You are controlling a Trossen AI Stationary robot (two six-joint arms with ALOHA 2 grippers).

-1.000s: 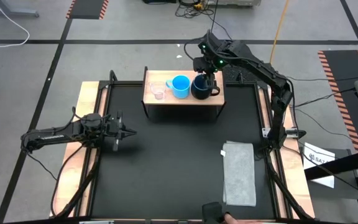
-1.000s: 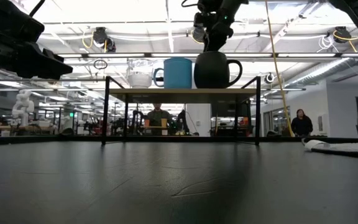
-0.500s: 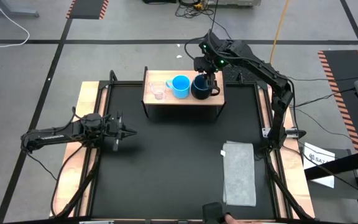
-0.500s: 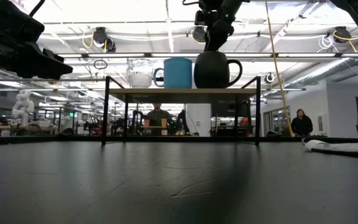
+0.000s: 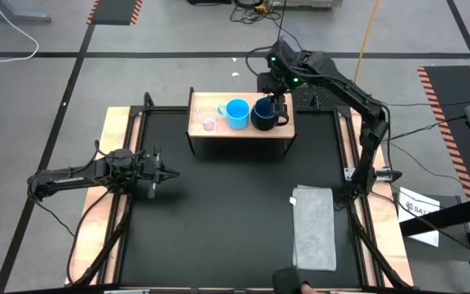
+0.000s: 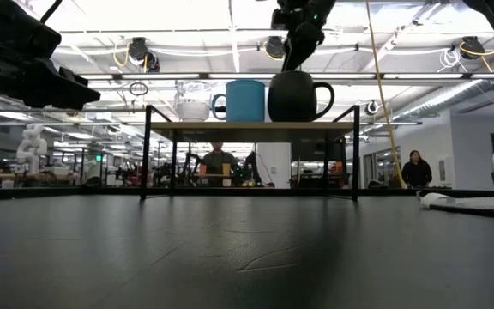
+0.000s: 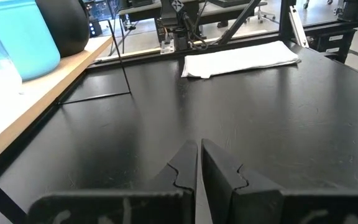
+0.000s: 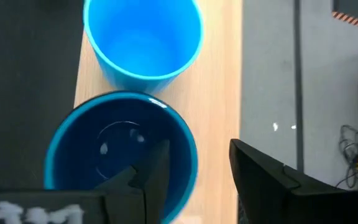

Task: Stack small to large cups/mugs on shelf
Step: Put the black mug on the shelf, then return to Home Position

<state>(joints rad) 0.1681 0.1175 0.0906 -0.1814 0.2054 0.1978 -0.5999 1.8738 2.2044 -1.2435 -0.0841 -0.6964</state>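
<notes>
On the shelf: three cups stand upright in one row along the shelf's length; all places below are given relative to the shelf.
Shelf (image 5: 240, 133): light wooden top on a black frame, at the far side of the table (image 5: 219, 220); its long axis runs left to right in the high view.
Left gripper (image 5: 173, 173): well in front of the shelf, off toward its left end, low over the table; fingers pressed together with nothing between them; this arm waits.
Clear cup (image 5: 208, 122): at the shelf's left end, smallest of the three; which way its handle points is too small to tell.
Light-blue mug (image 5: 237, 113): at the middle of the row, mouth up, handle toward the clear cup.
Navy mug (image 5: 263, 115): at the right of the row, just beside the light-blue mug; mouth up, handle toward the shelf's right end.
Right gripper (image 8: 194, 168): above the navy mug's rear rim, fingers parted on either side of the rim wall, one over the mug's inside and one outside; no squeeze visible, apparently not holding it.
Grey cloth (image 5: 314, 227): flat on the table, well in front of the shelf's right end; not part of the job.
Progress (judgement): the row already reads small to large, left to right, all on the shelf.
Left to do (judgement): clear the right gripper from the navy mug; if nesting is meant, that is not yet done.
</notes>
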